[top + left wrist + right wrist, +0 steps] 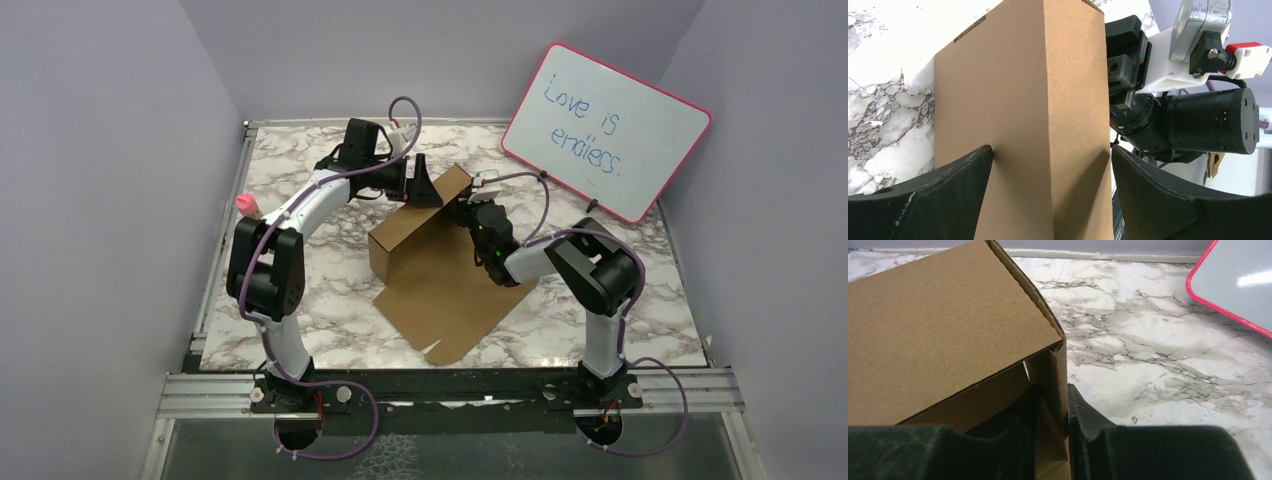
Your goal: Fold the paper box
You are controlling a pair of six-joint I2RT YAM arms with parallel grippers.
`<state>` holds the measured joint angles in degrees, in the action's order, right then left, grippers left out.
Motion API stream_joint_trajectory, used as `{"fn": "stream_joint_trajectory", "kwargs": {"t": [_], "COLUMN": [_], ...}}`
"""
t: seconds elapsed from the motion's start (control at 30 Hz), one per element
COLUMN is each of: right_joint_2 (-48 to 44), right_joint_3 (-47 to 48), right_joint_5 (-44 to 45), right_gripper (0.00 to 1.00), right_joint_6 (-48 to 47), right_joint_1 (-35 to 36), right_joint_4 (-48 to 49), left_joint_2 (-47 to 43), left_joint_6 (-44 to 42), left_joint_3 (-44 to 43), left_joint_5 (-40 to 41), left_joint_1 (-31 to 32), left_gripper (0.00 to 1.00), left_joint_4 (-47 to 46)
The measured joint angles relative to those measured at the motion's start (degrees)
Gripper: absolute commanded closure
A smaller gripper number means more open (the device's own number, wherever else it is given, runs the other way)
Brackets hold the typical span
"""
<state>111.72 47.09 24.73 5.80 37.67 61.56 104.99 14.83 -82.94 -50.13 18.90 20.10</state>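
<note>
At the table's middle: we find the paper box (440,290) on the marble table (300,310), half formed and lying at a slant to the table's edges.
Box, near half: it lies flat on the marble as a wide brown sheet reaching toward the arms' bases, with a small notch in its near edge.
Box, far half: it stands folded up from that sheet into a raised hollow shape. Its top edge runs toward the far right, and a plain wall faces the near left.
Left gripper (426,198): we see its fingers spread wide, one on each side of the far end of the raised half. We see no clamp on the cardboard, and we cannot tell whether the tips touch it.
Left wrist view: a cardboard ridge rises between the two black fingers (948,195), and the right arm's wrist sits just beyond the box.
Right gripper (1053,388): its jaws are drawn almost together and pinch a thin upright cardboard wall at the open end of the raised half. One finger is inside the hollow and the other outside.
Both grippers: they sit near each other at the box's far right end, the left coming from the far side and the right from the right.
Whiteboard (610,130): pink-framed, with blue handwriting, it leans at the far right corner, well apart from the box.
</note>
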Motion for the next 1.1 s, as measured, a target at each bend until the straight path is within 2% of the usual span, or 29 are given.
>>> {"fn": "stream_joint_trajectory", "kwargs": {"t": [0.27,0.57,0.9,1.1], "right_joint_2": [0.6,1.0,-5.2,-14.6], "right_joint_3": [-0.1,-2.3,-8.9,-11.6], "right_joint_5": [0.1,-3.0,-3.4,-2.6], "right_gripper": [0.65,0.49,0.29,0.15], "right_joint_6": [0.2,0.0,-2.4,-1.1], "right_joint_1": [0.0,-0.3,-0.3,-0.3], "right_joint_4": [1.7,4.4,4.0,-3.9], "left_joint_2": [-0.7,-3.3,-13.7,-18.9], "left_joint_6": [0.2,0.4,-1.1,-2.3], "left_joint_3": [0.8,0.9,0.9,1.3], "left_joint_5": [1.1,7.3,24.2,35.2], "left_joint_1": [0.4,1.2,1.2,2.4], "left_gripper": [0.12,0.1,0.08,0.07], "left_joint_4": [-0.2,3.4,6.4,7.2]}}
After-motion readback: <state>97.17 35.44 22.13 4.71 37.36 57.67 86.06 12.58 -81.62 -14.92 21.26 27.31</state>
